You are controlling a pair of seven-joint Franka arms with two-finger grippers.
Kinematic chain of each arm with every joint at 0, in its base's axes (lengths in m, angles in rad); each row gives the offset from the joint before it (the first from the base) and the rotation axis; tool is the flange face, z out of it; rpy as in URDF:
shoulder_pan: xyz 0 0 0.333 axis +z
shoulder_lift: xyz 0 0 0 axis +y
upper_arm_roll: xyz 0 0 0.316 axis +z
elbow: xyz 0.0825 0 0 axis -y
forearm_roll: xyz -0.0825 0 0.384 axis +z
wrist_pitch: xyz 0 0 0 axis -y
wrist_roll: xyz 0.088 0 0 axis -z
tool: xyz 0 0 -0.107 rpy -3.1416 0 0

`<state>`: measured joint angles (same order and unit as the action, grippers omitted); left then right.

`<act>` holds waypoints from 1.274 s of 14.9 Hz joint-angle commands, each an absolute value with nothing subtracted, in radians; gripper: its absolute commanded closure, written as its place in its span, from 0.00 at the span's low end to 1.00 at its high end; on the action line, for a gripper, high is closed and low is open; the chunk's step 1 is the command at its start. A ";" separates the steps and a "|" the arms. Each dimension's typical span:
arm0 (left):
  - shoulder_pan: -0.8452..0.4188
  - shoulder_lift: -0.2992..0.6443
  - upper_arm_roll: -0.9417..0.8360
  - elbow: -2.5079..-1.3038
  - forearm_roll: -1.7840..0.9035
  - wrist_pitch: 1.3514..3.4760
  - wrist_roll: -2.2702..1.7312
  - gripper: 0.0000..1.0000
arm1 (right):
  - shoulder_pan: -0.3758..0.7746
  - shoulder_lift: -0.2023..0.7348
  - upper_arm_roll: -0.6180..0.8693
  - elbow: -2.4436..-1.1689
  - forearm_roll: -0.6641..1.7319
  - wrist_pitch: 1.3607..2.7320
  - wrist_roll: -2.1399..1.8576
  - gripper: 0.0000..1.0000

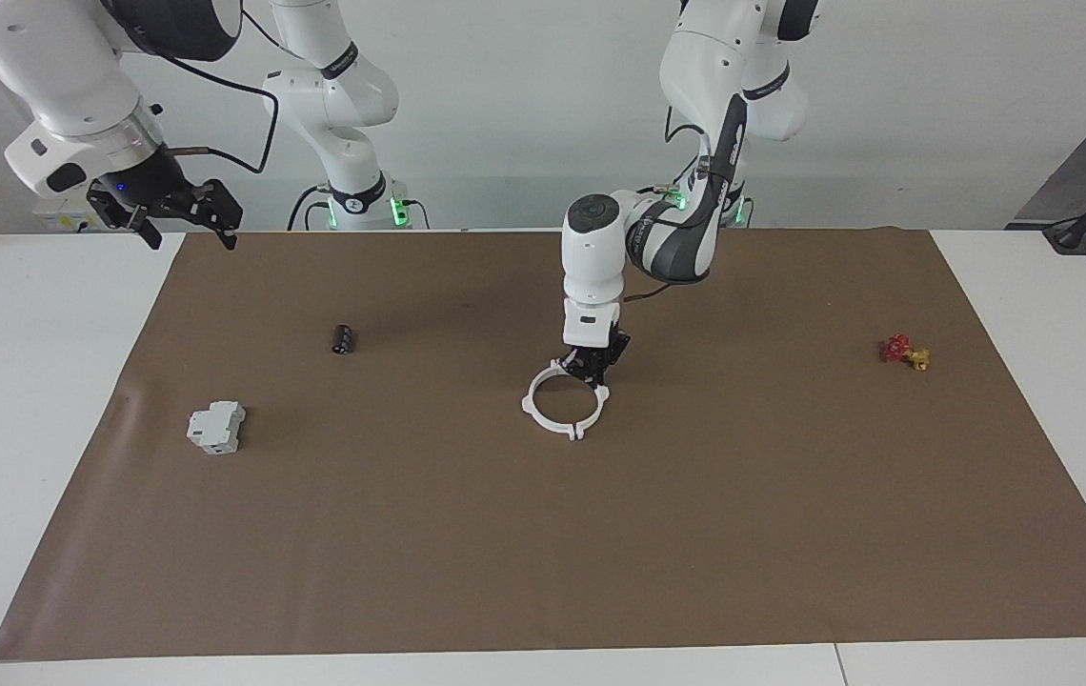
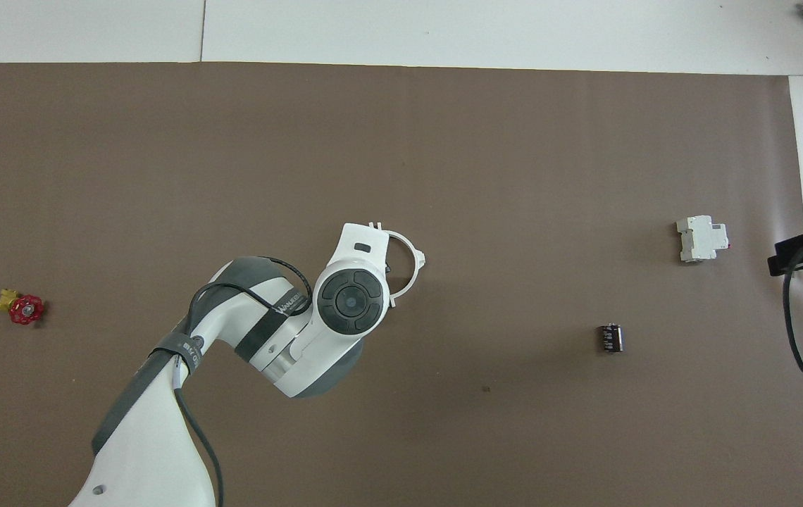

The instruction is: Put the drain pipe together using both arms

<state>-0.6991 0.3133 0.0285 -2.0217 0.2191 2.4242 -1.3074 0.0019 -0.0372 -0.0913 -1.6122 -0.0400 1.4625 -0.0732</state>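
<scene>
A: Drain pipe (image 1: 564, 405) — where is it?
B: On the brown mat (image 1: 543, 534) near the middle of the table, its two white arcs joined into one ring. In the overhead view only one side of the ring (image 2: 410, 267) shows past the arm.
A: And the left gripper (image 1: 593, 367)?
B: Down at the ring's edge nearest the robots, fingers pinched on the pipe there.
A: The right gripper (image 1: 189, 217)?
B: Raised over the mat's edge at the right arm's end, waiting, fingers spread apart.
A: Anything else around?
B: A small black part (image 1: 343, 339), a grey block (image 1: 216, 427) toward the right arm's end, and a red-and-yellow valve (image 1: 905, 353) toward the left arm's end.
</scene>
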 commanded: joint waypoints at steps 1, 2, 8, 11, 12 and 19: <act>-0.699 0.344 0.034 -1.999 0.245 2.431 -1.328 1.00 | -0.002 -0.049 -0.091 -1.621 -0.023 1.477 -0.057 0.00; -0.699 0.344 0.034 -1.999 0.245 2.431 -1.327 1.00 | -0.002 -0.049 -0.089 -1.621 -0.023 1.477 -0.057 0.00; -0.698 0.345 0.034 -2.005 0.276 2.430 -1.327 0.00 | -0.002 -0.049 -0.091 -1.621 -0.023 1.477 -0.057 0.00; -0.698 0.345 0.031 -2.005 0.276 2.431 -1.325 0.00 | -0.002 -0.049 -0.091 -1.621 -0.023 1.477 -0.057 0.00; -0.698 0.345 0.031 -2.005 0.276 2.433 -1.324 0.00 | -0.002 -0.049 -0.091 -1.621 -0.023 1.477 -0.057 0.00; -0.698 0.345 0.031 -2.005 0.276 2.434 -1.319 0.00 | -0.002 -0.049 -0.091 -1.621 -0.023 1.477 -0.057 0.00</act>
<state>-0.6986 0.3314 0.0295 -2.0207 0.2501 2.4294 -1.3074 0.0019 -0.0372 -0.0913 -1.6122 -0.0400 1.4625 -0.0732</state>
